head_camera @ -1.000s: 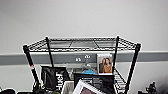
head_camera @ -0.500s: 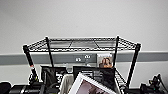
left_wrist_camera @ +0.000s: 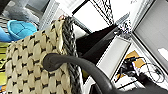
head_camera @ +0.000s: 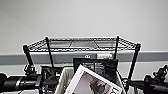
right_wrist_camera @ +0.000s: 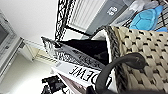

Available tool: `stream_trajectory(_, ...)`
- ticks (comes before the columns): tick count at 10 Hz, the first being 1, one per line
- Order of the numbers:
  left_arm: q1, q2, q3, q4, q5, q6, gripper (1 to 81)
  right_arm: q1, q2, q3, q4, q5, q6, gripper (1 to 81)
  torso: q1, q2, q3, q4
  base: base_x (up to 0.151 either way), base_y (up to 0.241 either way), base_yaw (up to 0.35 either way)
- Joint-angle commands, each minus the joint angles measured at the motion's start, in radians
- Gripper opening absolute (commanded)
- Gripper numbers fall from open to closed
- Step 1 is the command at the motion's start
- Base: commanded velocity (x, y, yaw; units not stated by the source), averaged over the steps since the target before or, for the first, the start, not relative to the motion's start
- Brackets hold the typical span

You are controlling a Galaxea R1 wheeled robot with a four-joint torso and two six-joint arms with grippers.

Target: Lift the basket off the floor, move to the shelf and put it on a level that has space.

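- Head view: the tall black metal wire rack (head_camera: 82, 50) stands dead ahead against a pale grey wall (head_camera: 82, 17), its flat black wire-grid top tier (head_camera: 80, 44) capping the four posts and lying bare.
- Below that tier, low in the view, the rectangular woven basket with the pale lining (head_camera: 65, 77) sits between the two arms, up close to the rack's front and beneath the top tier.
- A white-bordered book or magazine with a pinkish cover (head_camera: 93, 82) leans tilted out of the basket, with a flat black box-like item (head_camera: 96, 68) upright behind it.
- The left arm (head_camera: 22, 82) comes in low on the left, the right arm (head_camera: 152, 85) low on the right; each reaches to one end of the basket.
- Left wrist view: the cream-and-dark checkered weave of the basket (left_wrist_camera: 27, 65) looms large, dark braided rim (left_wrist_camera: 68, 42) up its edge, a dark loop handle (left_wrist_camera: 75, 66) arching off it. A turquoise plush toy (left_wrist_camera: 21, 28) sits beyond. The left fingers — cannot tell if they are open or closed.
- Right wrist view: the same basket's other end (right_wrist_camera: 142, 57) with its dark loop handle (right_wrist_camera: 117, 67), the white book printed with dark capital letters (right_wrist_camera: 82, 73) poking out, the rack's wire edge (right_wrist_camera: 62, 17) above. The right fingers — again, cannot tell.
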Motion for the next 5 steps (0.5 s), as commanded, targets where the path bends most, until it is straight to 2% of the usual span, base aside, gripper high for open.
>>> stream_trajectory(1, -0.206, -0.027, 0.000, -0.058, 0.073, -0.066, 1.0, 0.173, -0.028, 0.018, 0.066, -0.012, -0.002, 1.0, 0.000, 0.000, 0.000, 0.000, 0.000, 0.000, 0.000)
stream_trajectory(5, -0.303, -0.020, 0.000, -0.049, 0.110, -0.156, 1.0, 0.307, -0.030, 0.025, 0.166, -0.041, -0.002, 1.0, 0.000, 0.000, 0.000, 0.000, 0.000, 0.000, 0.000)
